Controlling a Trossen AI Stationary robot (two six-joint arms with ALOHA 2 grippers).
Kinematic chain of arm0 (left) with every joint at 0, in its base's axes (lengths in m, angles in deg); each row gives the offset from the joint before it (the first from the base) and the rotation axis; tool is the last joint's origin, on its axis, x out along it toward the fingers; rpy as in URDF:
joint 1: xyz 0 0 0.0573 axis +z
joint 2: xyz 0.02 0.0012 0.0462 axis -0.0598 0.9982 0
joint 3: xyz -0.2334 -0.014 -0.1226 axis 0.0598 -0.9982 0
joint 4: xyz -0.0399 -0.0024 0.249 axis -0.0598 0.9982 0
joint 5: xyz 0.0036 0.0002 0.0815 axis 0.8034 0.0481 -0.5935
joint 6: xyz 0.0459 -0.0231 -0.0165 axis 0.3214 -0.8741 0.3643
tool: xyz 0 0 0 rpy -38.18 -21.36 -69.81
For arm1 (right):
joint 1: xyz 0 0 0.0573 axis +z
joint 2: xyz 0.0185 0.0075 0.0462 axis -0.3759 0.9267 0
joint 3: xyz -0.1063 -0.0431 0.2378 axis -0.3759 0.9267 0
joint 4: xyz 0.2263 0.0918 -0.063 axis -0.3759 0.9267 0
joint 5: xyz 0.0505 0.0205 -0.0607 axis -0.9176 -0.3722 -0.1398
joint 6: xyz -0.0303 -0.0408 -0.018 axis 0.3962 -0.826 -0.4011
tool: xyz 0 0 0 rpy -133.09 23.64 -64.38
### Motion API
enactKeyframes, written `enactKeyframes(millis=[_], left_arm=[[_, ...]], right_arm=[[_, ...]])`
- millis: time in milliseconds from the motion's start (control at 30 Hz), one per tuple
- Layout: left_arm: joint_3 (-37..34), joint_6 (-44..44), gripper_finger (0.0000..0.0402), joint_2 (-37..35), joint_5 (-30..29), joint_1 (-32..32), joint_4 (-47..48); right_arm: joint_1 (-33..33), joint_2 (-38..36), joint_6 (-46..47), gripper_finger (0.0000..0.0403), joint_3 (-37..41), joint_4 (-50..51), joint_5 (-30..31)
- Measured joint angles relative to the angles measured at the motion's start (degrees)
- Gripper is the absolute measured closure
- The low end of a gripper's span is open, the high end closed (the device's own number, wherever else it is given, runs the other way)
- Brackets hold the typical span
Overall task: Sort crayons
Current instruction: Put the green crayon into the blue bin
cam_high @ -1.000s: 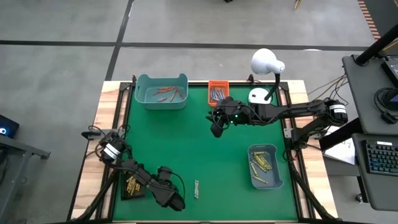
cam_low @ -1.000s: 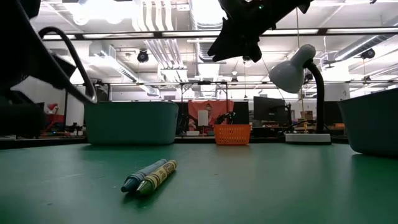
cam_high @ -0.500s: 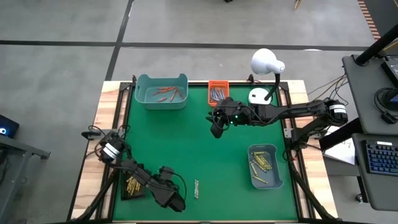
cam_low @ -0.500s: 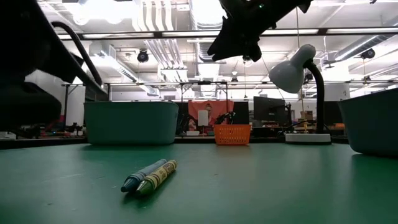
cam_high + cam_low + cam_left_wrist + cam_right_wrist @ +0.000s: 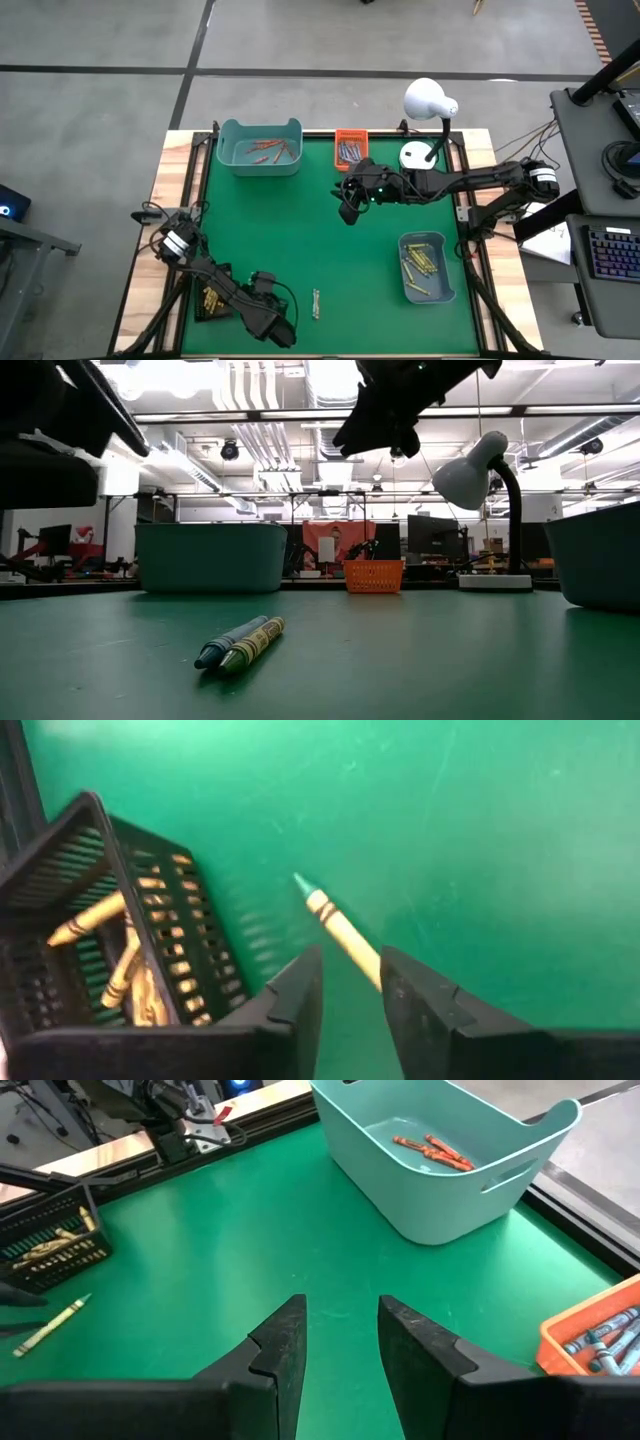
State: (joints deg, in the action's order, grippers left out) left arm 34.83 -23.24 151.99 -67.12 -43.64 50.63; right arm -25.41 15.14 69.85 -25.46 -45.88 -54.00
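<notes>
A: What's on the green table mat (image 5: 300, 230)?
B: Two crayons (image 5: 240, 642) lying side by side near its front edge; a green crayon (image 5: 340, 930) beside the black basket (image 5: 110, 950).
A: Grippers?
B: Left gripper (image 5: 350, 982) narrowly parted over the green one; right gripper (image 5: 340, 1330) parted, empty, raised mid-table. Workshop behind.

Counts, best I can make out: two arms, two grippers – left gripper (image 5: 350, 982), right gripper (image 5: 340, 1330). Four bins: two teal bins (image 5: 260, 146) (image 5: 426, 268), one orange basket (image 5: 350, 147), one black basket (image 5: 212, 298). One white desk lamp (image 5: 430, 102). Loose crayons on the mat: two lying together (image 5: 240, 642), plus one green crayon (image 5: 338, 927) beside the black basket. Crayons inside the bins: too small to count.
</notes>
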Motion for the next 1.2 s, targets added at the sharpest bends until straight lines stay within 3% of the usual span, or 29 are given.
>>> enactKeyframes(millis=[300,700,1200], left_arm=[[-0.79,-1.85,0.0268,0.45,-3.77,-0.20,-3.10],[-1.49,-4.47,0.0267,1.01,-3.77,-1.18,-3.76],[-4.33,-6.14,0.0268,0.72,-8.72,-1.64,-9.38]], right_arm=[[0.51,0.00,-0.02,0.0289,0.00,0.00,0.00],[0.87,0.00,0.48,0.0289,0.00,-0.07,0.00],[1.36,0.00,1.09,0.0289,0.00,-0.05,0.00]])
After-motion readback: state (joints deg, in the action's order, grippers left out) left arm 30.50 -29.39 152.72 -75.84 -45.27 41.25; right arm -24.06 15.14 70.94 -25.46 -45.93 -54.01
